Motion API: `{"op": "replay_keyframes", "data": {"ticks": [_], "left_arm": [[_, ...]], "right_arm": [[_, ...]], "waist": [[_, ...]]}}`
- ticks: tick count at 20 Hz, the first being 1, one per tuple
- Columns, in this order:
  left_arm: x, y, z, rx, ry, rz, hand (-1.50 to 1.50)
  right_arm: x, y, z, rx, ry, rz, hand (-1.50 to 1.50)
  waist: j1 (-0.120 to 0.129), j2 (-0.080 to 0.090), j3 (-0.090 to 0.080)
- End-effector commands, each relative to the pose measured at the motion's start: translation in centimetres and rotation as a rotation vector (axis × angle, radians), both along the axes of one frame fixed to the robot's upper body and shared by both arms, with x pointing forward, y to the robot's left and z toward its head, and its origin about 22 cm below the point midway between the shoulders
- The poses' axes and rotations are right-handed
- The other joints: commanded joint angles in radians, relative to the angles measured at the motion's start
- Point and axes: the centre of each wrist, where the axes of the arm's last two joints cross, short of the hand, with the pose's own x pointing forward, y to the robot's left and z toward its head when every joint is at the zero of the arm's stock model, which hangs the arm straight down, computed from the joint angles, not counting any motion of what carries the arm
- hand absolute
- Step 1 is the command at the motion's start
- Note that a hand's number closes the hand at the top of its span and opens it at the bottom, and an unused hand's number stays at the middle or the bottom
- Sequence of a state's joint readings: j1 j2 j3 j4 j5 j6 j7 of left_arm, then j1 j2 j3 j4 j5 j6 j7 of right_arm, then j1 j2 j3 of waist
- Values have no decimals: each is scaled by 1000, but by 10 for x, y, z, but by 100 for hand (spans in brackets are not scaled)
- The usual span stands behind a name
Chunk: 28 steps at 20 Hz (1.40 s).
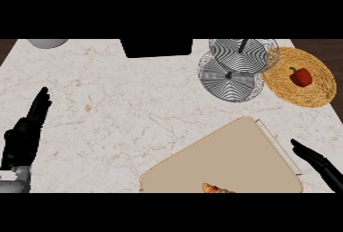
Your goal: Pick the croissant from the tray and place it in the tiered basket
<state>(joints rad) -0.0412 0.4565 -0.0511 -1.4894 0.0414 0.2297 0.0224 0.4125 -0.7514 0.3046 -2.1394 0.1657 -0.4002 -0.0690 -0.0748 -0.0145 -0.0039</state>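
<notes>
Marble counter (120, 104), croissant (218, 188) on tray (234, 158) cut off below

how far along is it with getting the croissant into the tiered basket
Nothing looks done yet: the croissant lies on the tray, at its near edge. Nothing is in hand: the right hand sits open beside the tray, and the left hand rests open at the left edge. Left: grasp, lift, and carry it to the tiered basket.
</notes>
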Motion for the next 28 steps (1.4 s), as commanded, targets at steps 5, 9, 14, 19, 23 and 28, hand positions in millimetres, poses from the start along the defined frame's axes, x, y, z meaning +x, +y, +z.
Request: {"op": "replay_keyframes", "data": {"ticks": [5,9,14,19,23,28], "left_arm": [[6,-9,2,8,-1,-23,0],[12,-8,4,16,-2,-30,0],[24,-31,14,1,-3,-43,0],[18,-27,2,18,-5,-65,0],[26,-22,10,12,2,-53,0],[28,-26,10,6,7,-68,0]], "right_arm": [[-35,7,47,-485,200,72,-150],[-48,31,74,-564,235,29,-150],[-50,45,72,-566,306,-73,-150],[-47,60,68,-605,437,-117,-150],[-43,77,58,-633,487,-161,-150],[-29,102,44,-692,494,-174,-150]], "waist": [[35,8,-5],[54,12,-5],[57,10,-1],[83,10,-2],[77,9,-1],[79,12,1]]}}
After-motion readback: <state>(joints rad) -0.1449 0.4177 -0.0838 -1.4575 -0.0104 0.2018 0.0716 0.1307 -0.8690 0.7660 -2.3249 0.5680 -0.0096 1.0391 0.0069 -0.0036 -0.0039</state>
